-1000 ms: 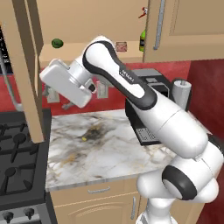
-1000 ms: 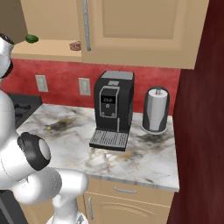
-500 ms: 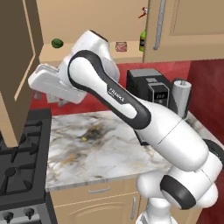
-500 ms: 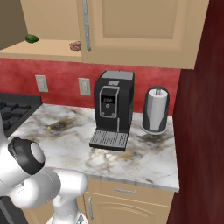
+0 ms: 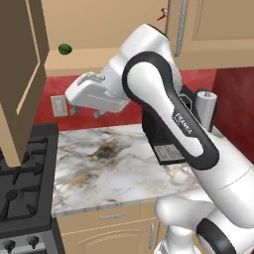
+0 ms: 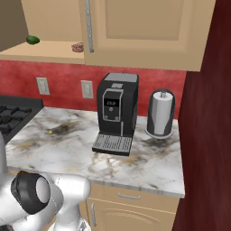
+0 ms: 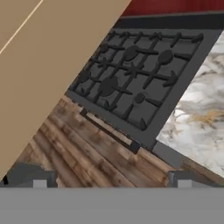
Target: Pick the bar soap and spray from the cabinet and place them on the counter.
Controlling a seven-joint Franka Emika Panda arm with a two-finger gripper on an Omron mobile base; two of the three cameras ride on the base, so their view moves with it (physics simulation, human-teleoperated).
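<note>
Claw (image 7: 109, 179) hangs with its jaws spread wide and empty; I see the black gas stove (image 7: 140, 83) beneath it and the veined white marble countertop (image 7: 201, 118) beside. Above it, the pinkish-tan bar soap (image 6: 77, 47) sits on the tan wooden cabinet (image 6: 49, 50) shelf, the green spray bottle (image 5: 164, 12) mostly hidden.
</note>
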